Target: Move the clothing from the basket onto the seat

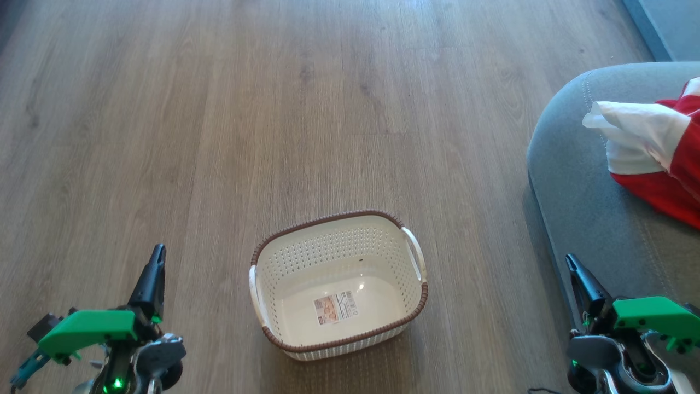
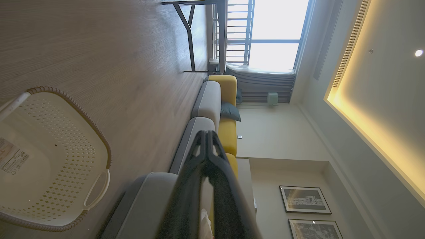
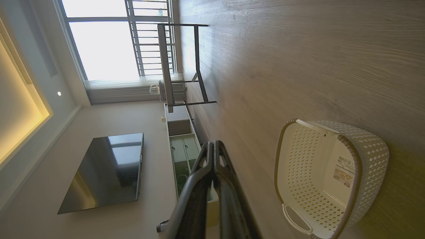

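1. Floor (image 1: 273, 109): bare wood, open all around the basket.
2. Seat (image 1: 579, 191): rounded edge, cut off at the frame's right.
3. Clothing (image 1: 656, 153): lies on the seat, partly out of frame.
4. Basket (image 1: 328, 219): stands mid-floor.
5. Left hand (image 1: 158, 250), right hand (image 1: 570, 260): fingers closed, gripping nothing.

Grey-brown wood-plank floor (image 1: 219, 109), bright window (image 3: 99, 39) w/ railing at far end, dark-legged table (image 3: 165, 66) near it; black TV (image 3: 106, 169) on wall, warm ceiling cove light (image 2: 365, 109), two framed pics (image 2: 304, 199)
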